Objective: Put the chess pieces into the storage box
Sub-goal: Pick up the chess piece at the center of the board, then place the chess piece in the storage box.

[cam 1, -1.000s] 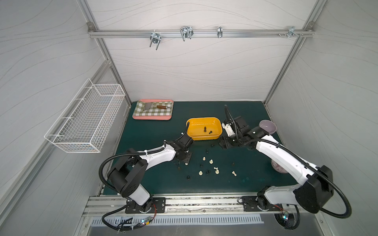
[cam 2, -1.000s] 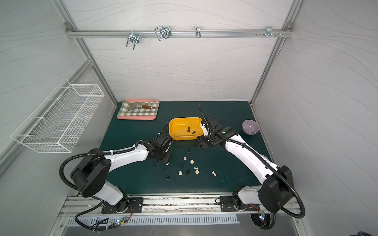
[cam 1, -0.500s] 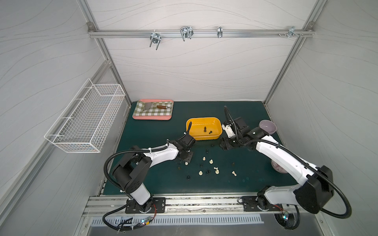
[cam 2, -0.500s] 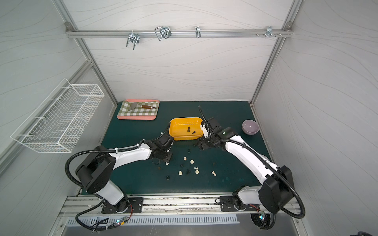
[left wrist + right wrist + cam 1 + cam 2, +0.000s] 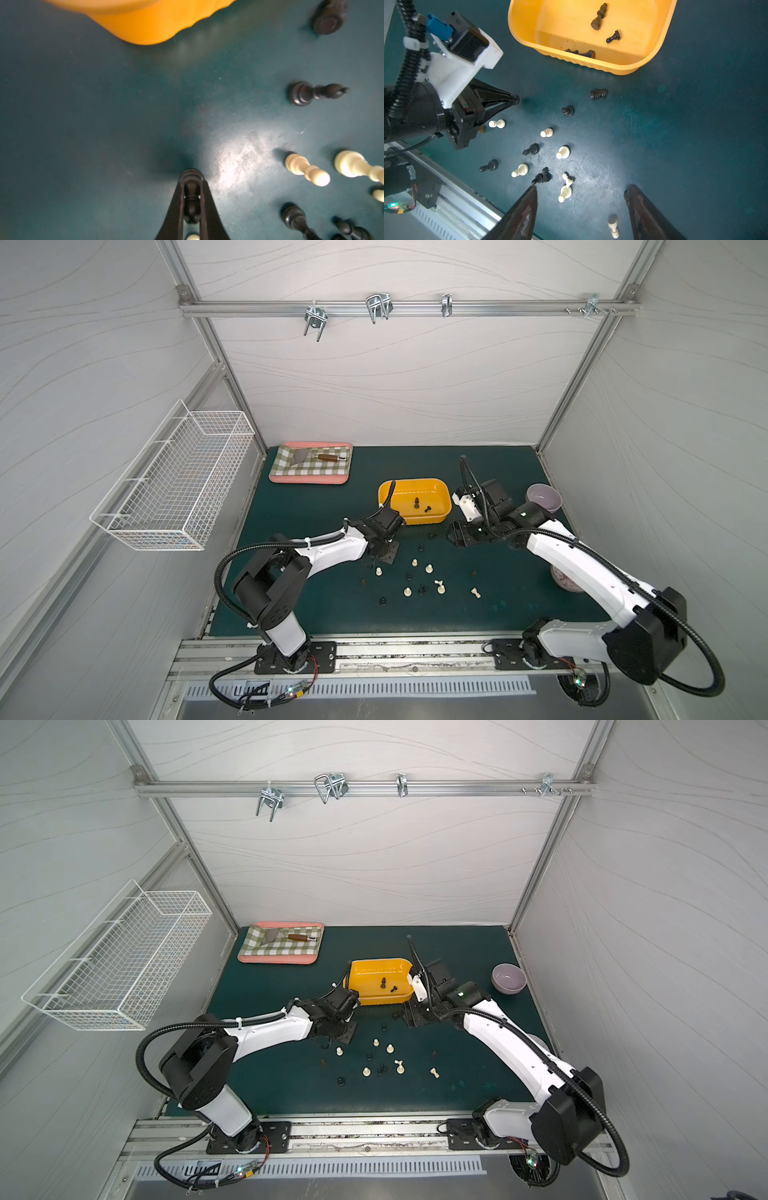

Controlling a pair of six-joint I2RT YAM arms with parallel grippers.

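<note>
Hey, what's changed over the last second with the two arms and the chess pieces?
The left gripper closed on a black piece near the storage box, and its arm shifted slightly. The right gripper stayed open but its arm shifted slightly back and to the right; the box, the pieces in it and the loose pieces did not move.

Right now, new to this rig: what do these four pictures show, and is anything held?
Two white robot arms are bolted to a rail at the edge of a green mat. Two pictures look down from overhead; two come from cameras on the arms' wrists. Black and cream chess pieces lie scattered on the mat; three dark ones are in the yellow storage box. A checkered tray, a purple bowl and a wire basket sit aside. The left end effector is shut on a dark piece. The right end effector is open, holding nothing.
</note>
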